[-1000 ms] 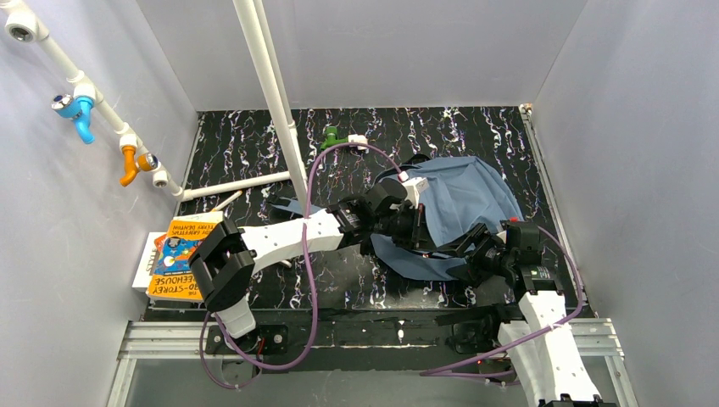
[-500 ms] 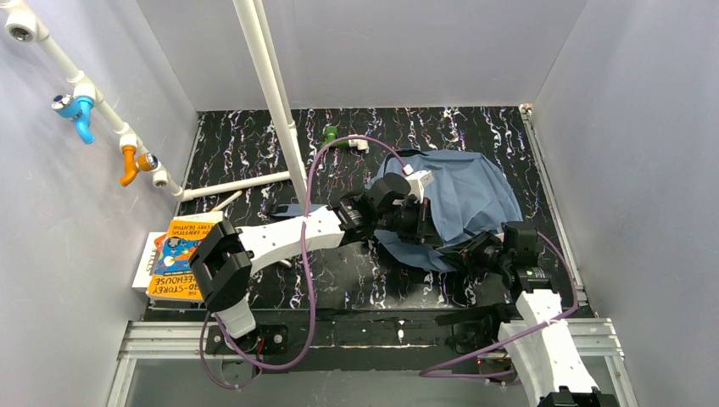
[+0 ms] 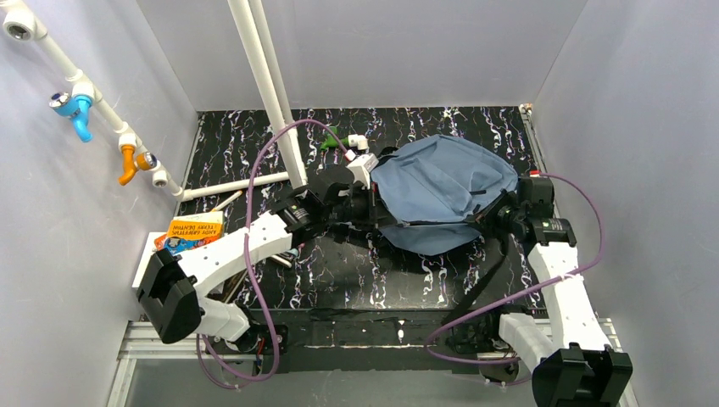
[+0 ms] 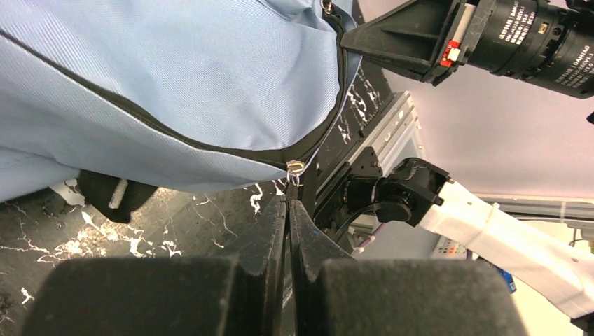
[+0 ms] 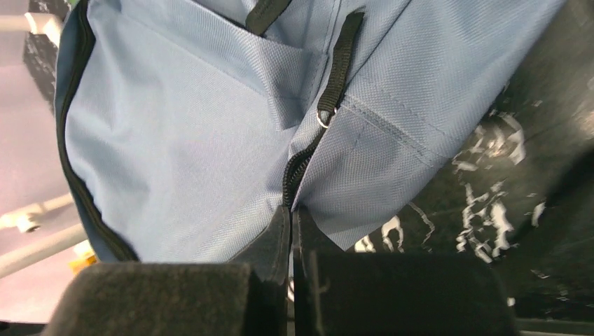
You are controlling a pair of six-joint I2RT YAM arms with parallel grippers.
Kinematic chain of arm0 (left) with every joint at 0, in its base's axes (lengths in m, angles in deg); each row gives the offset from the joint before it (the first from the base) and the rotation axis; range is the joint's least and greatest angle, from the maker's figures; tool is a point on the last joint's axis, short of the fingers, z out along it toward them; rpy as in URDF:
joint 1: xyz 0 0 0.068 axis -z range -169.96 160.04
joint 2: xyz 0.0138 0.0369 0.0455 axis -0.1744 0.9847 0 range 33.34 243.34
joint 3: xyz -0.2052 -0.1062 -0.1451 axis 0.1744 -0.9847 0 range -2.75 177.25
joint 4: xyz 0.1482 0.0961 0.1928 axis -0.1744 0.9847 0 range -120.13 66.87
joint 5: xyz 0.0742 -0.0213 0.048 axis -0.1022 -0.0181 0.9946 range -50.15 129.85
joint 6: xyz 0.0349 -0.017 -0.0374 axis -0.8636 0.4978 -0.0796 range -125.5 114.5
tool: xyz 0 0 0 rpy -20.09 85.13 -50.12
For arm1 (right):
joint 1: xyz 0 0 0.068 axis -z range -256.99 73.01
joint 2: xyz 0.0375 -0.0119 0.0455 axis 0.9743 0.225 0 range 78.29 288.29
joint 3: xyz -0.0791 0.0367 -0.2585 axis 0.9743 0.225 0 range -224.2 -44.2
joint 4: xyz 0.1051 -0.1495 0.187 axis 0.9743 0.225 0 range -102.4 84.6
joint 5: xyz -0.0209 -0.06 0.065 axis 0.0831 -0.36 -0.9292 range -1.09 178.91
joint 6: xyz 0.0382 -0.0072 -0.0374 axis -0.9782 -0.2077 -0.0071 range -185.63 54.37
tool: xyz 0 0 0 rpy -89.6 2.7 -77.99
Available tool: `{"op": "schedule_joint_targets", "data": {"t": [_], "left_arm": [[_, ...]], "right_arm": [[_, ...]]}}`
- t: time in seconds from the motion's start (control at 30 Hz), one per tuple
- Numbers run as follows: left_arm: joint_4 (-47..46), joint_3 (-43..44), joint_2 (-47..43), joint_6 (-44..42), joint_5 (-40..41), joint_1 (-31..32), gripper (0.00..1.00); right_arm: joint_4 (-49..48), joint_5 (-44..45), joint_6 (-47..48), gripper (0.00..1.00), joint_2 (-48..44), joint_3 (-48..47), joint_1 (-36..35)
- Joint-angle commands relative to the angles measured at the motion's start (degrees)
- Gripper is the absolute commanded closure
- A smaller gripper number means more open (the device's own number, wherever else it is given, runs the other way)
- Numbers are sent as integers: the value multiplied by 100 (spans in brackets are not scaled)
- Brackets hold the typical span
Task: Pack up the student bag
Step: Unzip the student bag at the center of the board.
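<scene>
Left gripper (image 4: 288,213) pinches the zip pull (image 4: 294,168) at the rim of the student bag (image 3: 441,186) — right gripper (image 5: 291,224) squeezes blue fabric beside the zip seam — and the bag lies between them, on the right half of the black marbled table (image 3: 242,144).

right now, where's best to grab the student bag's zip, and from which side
The black pull tab below the slider ring, from the left side of the student bag: it hangs clear of the fabric, thin and flat. The left gripper has jaws shut on it.
</scene>
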Motion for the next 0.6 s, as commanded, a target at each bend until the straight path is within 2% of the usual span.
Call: {"op": "schedule_joint_targets", "data": {"t": [0.0,0.07,0.1,0.17,0.2,0.27,0.4,0.57], "left_arm": [[32,-96,-323,-41,-527,-338,100],[-425,-115,-64,214,-993,-337,100],[-612,-116,38,342,-1105,-340,100],[-674,-33,214,422,-1089,-335,100],[-677,14,265,402,-1047,-342,100],[-685,150,410,372,-1010,-342,100],[-693,532,758,386,-1260,-336,100],[-673,675,908,371,-1327,-337,100]], "right_arm": [[165,1936,1451,99,306,-568,270],[324,1945,1856,99,412,-853,272],[356,1887,2022,91,409,-935,274],[561,1709,2210,63,326,-1067,270],[591,1439,2264,53,259,-1069,274],[645,627,2373,40,119,-992,265],[908,-294,2750,28,-26,-776,89],[989,184,2712,19,-274,-923,-1012]]}}
